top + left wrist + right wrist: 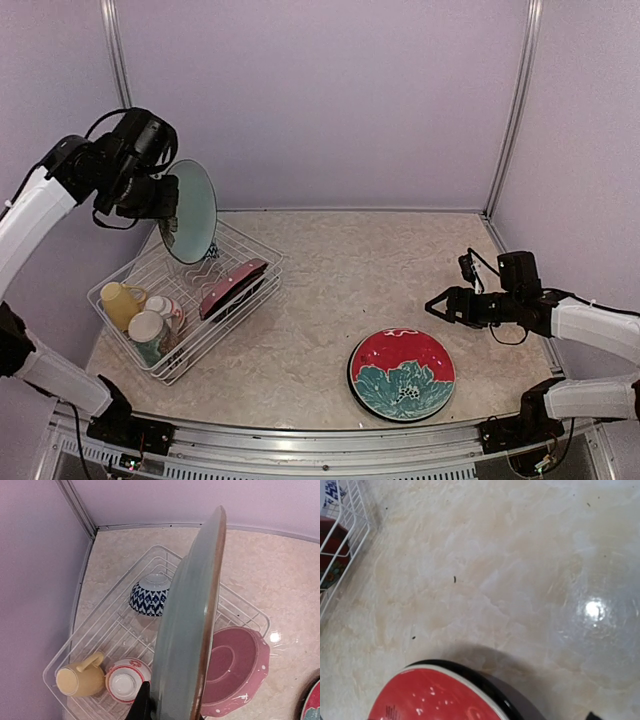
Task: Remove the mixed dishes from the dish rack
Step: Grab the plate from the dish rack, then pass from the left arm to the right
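Hanging on edge just above the dish rack [185, 300], the green plate [192, 210] is being pinched at its left rim by the clenched left fingers [141, 705]. Inside the rack, a pink plate [232, 288], a yellow mug [120, 303] and a bowl [148, 596] are waiting. Glazed ceramic like this is probably handling stiff, weighty, slippery and breakable, so a firm rim pinch is suiting it. Well right of the rack, the right fingers [445, 300] are gaping wide, empty.

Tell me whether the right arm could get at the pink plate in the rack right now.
Probably not. The right gripper is open and empty, but the pink plate sits far across the table in the dish rack, and the left gripper holds the green plate above it.
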Motion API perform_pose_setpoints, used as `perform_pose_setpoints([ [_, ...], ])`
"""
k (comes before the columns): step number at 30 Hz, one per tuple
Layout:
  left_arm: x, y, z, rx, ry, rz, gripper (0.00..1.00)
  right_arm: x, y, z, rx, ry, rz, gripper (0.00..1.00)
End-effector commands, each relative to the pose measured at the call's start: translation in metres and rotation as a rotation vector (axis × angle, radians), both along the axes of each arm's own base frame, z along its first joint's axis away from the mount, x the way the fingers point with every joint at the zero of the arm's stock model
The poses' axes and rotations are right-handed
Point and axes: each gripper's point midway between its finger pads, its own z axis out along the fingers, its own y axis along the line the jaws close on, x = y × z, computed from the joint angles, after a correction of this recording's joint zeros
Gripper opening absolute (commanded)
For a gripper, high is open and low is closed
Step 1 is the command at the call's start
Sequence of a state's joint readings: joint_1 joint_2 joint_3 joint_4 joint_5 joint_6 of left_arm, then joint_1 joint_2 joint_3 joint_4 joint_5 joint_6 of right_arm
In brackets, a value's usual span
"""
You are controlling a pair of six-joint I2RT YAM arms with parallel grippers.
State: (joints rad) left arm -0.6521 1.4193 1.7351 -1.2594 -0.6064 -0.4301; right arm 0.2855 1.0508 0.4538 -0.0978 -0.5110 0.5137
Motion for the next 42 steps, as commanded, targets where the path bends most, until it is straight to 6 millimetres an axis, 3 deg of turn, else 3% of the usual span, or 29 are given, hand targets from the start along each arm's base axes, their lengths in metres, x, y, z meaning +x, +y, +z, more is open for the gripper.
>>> perform_pose_setpoints([
  [1,-0.005,-0.013,0.048,-0.561,-0.156,-0.119,0.00,0.005,0.002,0.002,0.006,-0.014,-0.001,0.88],
  [3,-0.018,-0.013,0.064,-0.749,-0.188,-0.195,0.00,0.005,0.003,0.001,0.010,-0.010,0.000,0.88],
  [5,-0.023,-0.020,0.069,-0.889,-0.166,-0.264,0.00,0.005,0.005,0.001,0.016,-0.008,0.004,0.88],
  [13,-0.018,-0.080,0.054,-1.248,0.038,-0.532,0.00,0.005,0.013,0.004,0.038,-0.011,0.020,0.88],
  [19,-0.021,-0.150,0.022,-1.200,0.175,-0.642,0.00,0.002,0.024,0.022,0.144,-0.035,0.047,0.89],
  [23,-0.016,-0.200,-0.017,-1.087,0.272,-0.647,0.00,0.002,0.033,0.041,0.229,-0.068,0.074,0.89],
  [30,-0.035,-0.276,-0.062,-1.009,0.433,-0.760,0.00,-0.001,0.054,0.073,0.385,-0.129,0.150,0.91],
  [35,-0.048,-0.308,-0.070,-1.010,0.488,-0.825,0.00,-0.001,0.076,0.073,0.400,-0.117,0.205,0.88],
  [42,-0.057,-0.329,-0.083,-1.004,0.540,-0.859,0.00,-0.011,0.101,0.064,0.455,-0.070,0.265,0.60],
])
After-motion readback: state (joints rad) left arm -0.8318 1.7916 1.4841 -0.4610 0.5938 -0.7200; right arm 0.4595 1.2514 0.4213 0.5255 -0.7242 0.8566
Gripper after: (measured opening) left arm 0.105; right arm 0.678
